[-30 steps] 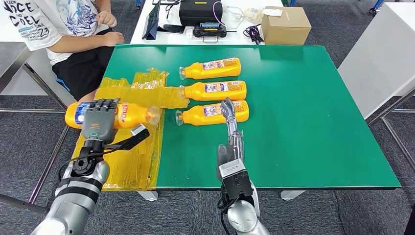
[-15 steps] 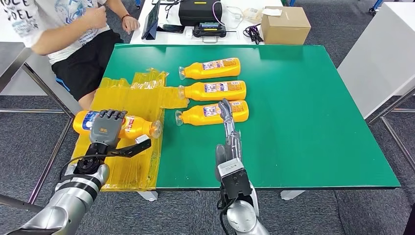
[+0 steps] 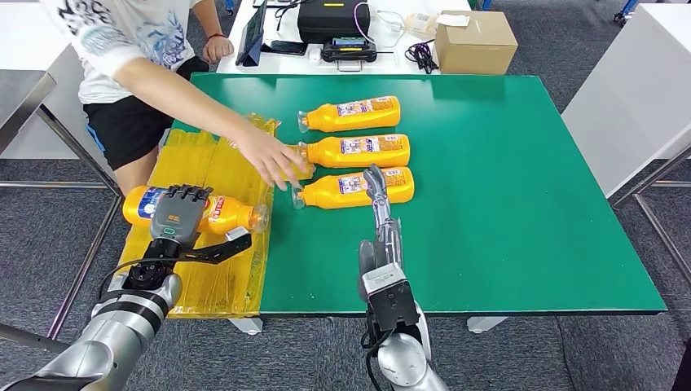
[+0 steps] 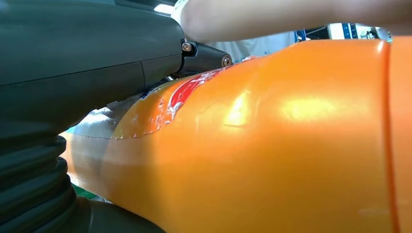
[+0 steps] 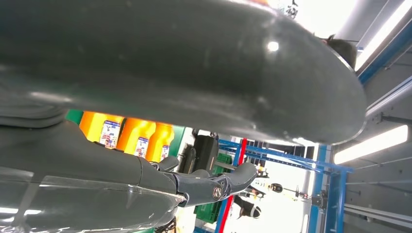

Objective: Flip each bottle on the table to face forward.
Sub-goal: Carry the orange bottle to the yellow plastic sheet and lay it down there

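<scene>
My left hand (image 3: 175,216) grips an orange bottle (image 3: 231,213) lying sideways over the yellow plastic sheet (image 3: 213,277), cap toward the green table (image 3: 505,204). The left wrist view has this bottle (image 4: 272,145) close up under the hand (image 4: 87,63). Three more orange bottles lie in a row with labels up and caps to the left: far (image 3: 354,114), middle (image 3: 358,150), near (image 3: 334,190). My right hand (image 3: 379,194) stands edge-on with fingers straight at the near bottle, holding nothing. The right wrist view shows the fingers (image 5: 209,184) and the bottles (image 5: 131,138) beyond.
A person at the back left reaches an arm over the yellow sheet; their hand (image 3: 271,160) is at the middle bottle's cap end. A cardboard box (image 3: 475,41) and black devices (image 3: 334,20) sit on the far white table. Another white table (image 3: 635,90) stands to the right.
The person's arm has reached in across the yellow sheet toward the bottles. My left hand lowered the held bottle a second ago. My right hand has barely moved.
</scene>
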Controlling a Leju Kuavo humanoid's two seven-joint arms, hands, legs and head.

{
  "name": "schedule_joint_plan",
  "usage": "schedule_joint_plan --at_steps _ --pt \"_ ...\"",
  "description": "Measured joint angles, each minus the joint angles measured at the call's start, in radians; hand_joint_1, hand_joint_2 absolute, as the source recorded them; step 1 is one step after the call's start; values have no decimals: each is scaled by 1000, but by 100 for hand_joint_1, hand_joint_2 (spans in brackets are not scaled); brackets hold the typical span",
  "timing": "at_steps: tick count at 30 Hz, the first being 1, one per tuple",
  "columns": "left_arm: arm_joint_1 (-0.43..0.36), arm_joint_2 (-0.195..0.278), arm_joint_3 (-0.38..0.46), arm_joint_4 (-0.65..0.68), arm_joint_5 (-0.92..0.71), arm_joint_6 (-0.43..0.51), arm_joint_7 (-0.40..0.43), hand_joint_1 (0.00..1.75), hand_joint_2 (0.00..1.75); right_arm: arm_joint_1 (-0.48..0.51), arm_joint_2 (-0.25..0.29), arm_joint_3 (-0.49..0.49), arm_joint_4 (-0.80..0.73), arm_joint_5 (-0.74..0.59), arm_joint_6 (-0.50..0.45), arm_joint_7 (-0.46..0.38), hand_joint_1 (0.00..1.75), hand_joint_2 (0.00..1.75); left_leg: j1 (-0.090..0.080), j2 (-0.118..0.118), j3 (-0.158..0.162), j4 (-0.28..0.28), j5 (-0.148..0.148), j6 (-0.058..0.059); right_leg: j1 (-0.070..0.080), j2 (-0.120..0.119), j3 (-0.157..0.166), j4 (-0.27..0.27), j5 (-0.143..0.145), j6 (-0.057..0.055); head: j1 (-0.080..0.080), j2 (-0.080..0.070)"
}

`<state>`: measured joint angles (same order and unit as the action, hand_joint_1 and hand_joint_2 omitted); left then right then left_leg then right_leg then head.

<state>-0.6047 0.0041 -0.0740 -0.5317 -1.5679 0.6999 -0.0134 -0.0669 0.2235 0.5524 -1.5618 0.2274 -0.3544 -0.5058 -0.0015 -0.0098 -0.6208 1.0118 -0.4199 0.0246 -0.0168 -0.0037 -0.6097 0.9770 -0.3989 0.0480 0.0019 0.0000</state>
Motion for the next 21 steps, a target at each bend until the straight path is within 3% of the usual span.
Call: schedule_joint_plan --at_steps 11,21 --pt "-21 1 21 78 86 -39 -37 175 175 0 0 0 3 -1 20 14 0 0 0 0 0 0 0 0 0 0 0 0 0 0 0 0" --pt "-47 -3 117 130 235 -237 -79 175 175 0 8 1 23 3 63 37 0 0 0 0 2 0 0 0 0 0 2 0 0 0 0 0"
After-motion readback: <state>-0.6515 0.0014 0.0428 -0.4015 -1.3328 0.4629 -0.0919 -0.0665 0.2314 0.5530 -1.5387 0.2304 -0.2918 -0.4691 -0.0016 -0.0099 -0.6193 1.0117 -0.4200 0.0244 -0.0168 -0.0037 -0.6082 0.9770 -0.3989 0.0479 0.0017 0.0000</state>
